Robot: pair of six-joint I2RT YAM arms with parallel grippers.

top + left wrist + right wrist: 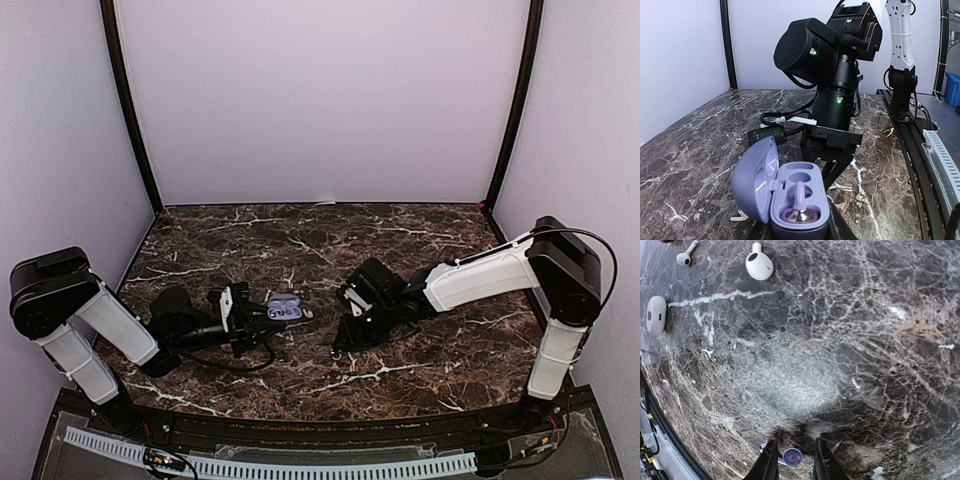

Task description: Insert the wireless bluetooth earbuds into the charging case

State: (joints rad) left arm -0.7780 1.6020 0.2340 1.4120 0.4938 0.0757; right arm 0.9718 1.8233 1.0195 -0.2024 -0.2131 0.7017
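Purple earbud (790,457) is straddled by right gripper (795,450) (jaws parted, nothing clamped); charging case (790,195) is held clenched by left gripper (262,314).

Cut off by the bottom edge of the left wrist view: base of the open purple charging case (790,200) and nearly all of the left hand (800,234), only dark slivers beside it. Half masked behind the fingertips of the right hand (795,462): a lavender earbud (792,457), contact with either finger unclear.
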